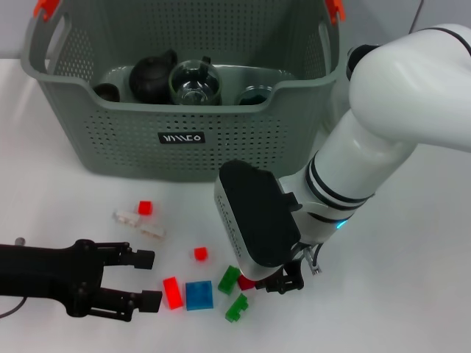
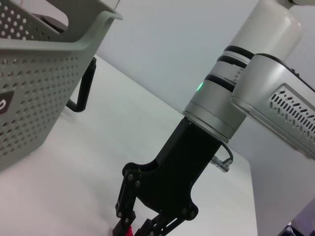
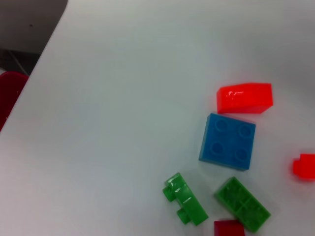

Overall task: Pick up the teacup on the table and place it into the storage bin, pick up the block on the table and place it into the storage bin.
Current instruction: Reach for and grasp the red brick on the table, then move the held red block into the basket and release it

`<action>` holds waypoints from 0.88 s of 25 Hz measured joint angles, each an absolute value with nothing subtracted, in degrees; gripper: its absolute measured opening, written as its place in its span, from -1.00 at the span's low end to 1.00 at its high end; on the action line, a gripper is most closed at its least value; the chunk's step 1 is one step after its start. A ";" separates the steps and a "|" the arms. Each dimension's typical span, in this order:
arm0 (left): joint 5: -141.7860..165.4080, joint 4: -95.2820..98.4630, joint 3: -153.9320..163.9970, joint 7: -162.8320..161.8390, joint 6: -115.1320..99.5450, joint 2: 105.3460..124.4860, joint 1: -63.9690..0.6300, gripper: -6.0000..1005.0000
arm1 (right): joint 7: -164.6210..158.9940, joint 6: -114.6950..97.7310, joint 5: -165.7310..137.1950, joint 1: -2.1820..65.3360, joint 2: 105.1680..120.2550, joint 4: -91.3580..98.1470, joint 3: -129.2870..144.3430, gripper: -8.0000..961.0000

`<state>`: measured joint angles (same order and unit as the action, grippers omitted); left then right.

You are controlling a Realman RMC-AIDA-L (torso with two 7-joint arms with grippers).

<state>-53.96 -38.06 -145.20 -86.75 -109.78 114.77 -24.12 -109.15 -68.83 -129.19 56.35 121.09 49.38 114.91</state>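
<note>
Nearest the head camera, the left gripper (image 1: 151, 279) is lying low over the table (image 1: 412, 294), its black fingers standing apart with nothing between them, their tips pointing toward the scattered blocks. Just beyond those tips a red block (image 1: 173, 293) is lying flat, close to a blue square block (image 1: 199, 296) on its far side. Farther along, the right gripper (image 1: 283, 281) is reaching down to the tabletop from its white arm; its fingers are sitting at a dark red block (image 1: 246, 282), mostly hidden under the wrist, and whether they are clamped on it cannot be told. Two green blocks are lying right beside this gripper: one (image 1: 229, 279) just before the dark red piece, toward the left gripper, another (image 1: 237, 307) slightly nearer the camera. In the right wrist view the dark red block (image 3: 229, 228) is showing only as a sliver at the edge, beside a green block (image 3: 242, 204). A small red cube (image 1: 200, 254) is resting apart, between the left gripper and the storage bin (image 1: 184, 140). Another red cube (image 1: 145, 208) and two pale blocks (image 1: 140, 224) are sitting closer to the bin. The bin is standing well beyond both grippers, holding a dark teapot (image 1: 153, 76), a glass pot (image 1: 194, 82) and a dark cup (image 1: 107, 92).
</note>
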 joint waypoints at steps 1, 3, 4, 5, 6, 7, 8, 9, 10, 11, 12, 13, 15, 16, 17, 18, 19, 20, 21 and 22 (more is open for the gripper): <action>-53.96 -38.05 -145.20 -86.75 -109.78 114.75 -24.16 0.75 | -109.41 -68.82 -129.23 56.40 121.07 49.34 114.91 -0.37; -53.96 -38.06 -145.22 -86.75 -109.78 114.73 -24.22 0.75 | -109.67 -68.88 -129.25 56.47 121.02 49.36 114.87 -0.42; -53.93 -38.05 -145.38 -86.75 -109.77 114.72 -24.26 0.75 | -109.69 -68.97 -129.26 56.47 121.00 49.43 114.84 -0.45; -53.91 -38.06 -145.48 -86.75 -109.77 114.72 -24.28 0.75 | -109.77 -69.01 -129.27 56.45 120.98 49.53 114.81 -0.48; -53.87 -38.06 -145.61 -86.75 -109.76 114.71 -24.30 0.75 | -109.88 -69.02 -129.27 56.40 120.96 49.63 114.78 -0.49; -53.82 -38.06 -145.73 -86.75 -109.76 114.71 -24.32 0.75 | -110.06 -69.03 -129.28 56.37 120.95 49.68 114.74 -0.51; -53.80 -38.06 -145.75 -86.75 -109.75 114.69 -24.33 0.75 | -110.29 -69.04 -129.29 56.34 120.93 49.72 114.68 -0.52; -53.78 -38.06 -145.75 -86.75 -109.76 114.66 -24.33 0.75 | -110.55 -69.06 -129.29 56.33 120.90 49.75 114.58 -0.54; -53.76 -38.06 -145.75 -86.75 -109.76 114.64 -24.34 0.75 | -110.80 -69.10 -129.29 56.32 120.88 49.76 114.42 -0.55; -53.74 -38.06 -145.75 -86.75 -109.77 114.62 -24.34 0.75 | -111.06 -69.16 -129.29 56.32 120.86 49.76 114.23 -0.57; -53.72 -38.06 -145.75 -86.75 -109.77 114.60 -24.35 0.75 | -111.28 -69.18 -129.29 56.32 120.84 49.78 114.07 -0.57; -53.71 -38.06 -145.74 -86.75 -109.81 114.60 -24.35 0.75 | -111.59 -69.23 -129.29 56.32 120.77 49.81 113.94 -0.57; -53.71 -38.06 -145.73 -86.75 -109.96 114.60 -24.30 0.75 | -112.48 -69.50 -129.40 56.33 120.52 50.31 113.14 -0.57; -53.72 -38.05 -145.73 -86.75 -110.21 114.59 -24.22 0.75 | -112.89 -70.04 -129.63 56.21 120.45 50.86 112.22 -0.57; -53.73 -38.05 -145.72 -86.75 -110.36 114.57 -24.18 0.75 | -113.38 -70.71 -130.16 56.00 120.33 51.75 110.80 -0.57; -53.74 -38.06 -145.72 -86.79 -110.47 114.56 -24.14 0.75 | -113.69 -72.04 -131.02 55.46 120.30 53.28 108.38 -0.57; -53.73 -38.06 -145.71 -86.89 -110.54 114.51 -24.12 0.75 | -114.00 -73.98 -132.24 54.68 120.27 55.40 105.24 -0.57; -53.70 -38.06 -145.72 -86.98 -110.58 114.47 -24.11 0.75 | -114.27 -75.51 -133.08 54.08 120.24 57.26 102.56 -0.57; -53.65 -38.06 -145.72 -87.07 -110.58 114.42 -24.11 0.75 | -114.58 -77.10 -133.76 53.57 120.27 59.34 100.00 -0.57; -53.61 -38.06 -145.72 -87.11 -110.59 114.39 -24.10 0.75 | -115.14 -78.69 -134.03 53.08 120.26 61.62 97.27 -0.57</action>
<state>-53.61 -38.06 -145.72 -87.11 -110.59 114.39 -24.10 -115.14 -78.69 -134.03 53.08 120.26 61.62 97.27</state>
